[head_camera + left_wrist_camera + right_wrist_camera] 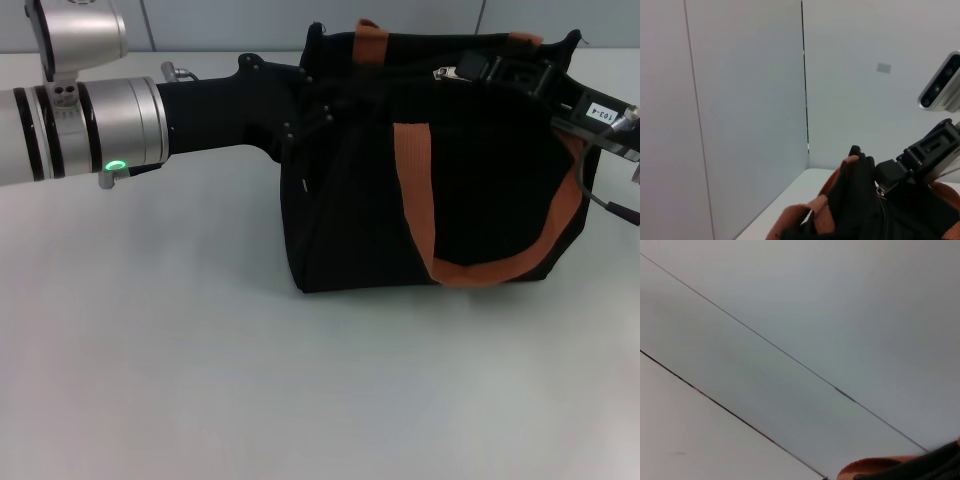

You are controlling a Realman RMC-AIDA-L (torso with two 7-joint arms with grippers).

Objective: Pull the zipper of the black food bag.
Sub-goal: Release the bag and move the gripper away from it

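Observation:
The black food bag (480,190) stands on the white table, with an orange strap handle (415,190) looping down its face. My left gripper (305,105) is pressed against the bag's left end, black against black. My right gripper (470,70) reaches in from the right along the bag's top edge and is shut on the silver zipper (445,72). In the left wrist view the same right gripper (890,175) sits over the bag (855,210), and the zipper (881,190) shows at its tip. The right wrist view holds only wall and a bit of orange strap (880,467) and black cloth.
The white table (250,380) stretches wide in front of and to the left of the bag. A pale panelled wall (740,100) rises close behind the bag. The left arm's silver forearm (90,125) spans the table's left side.

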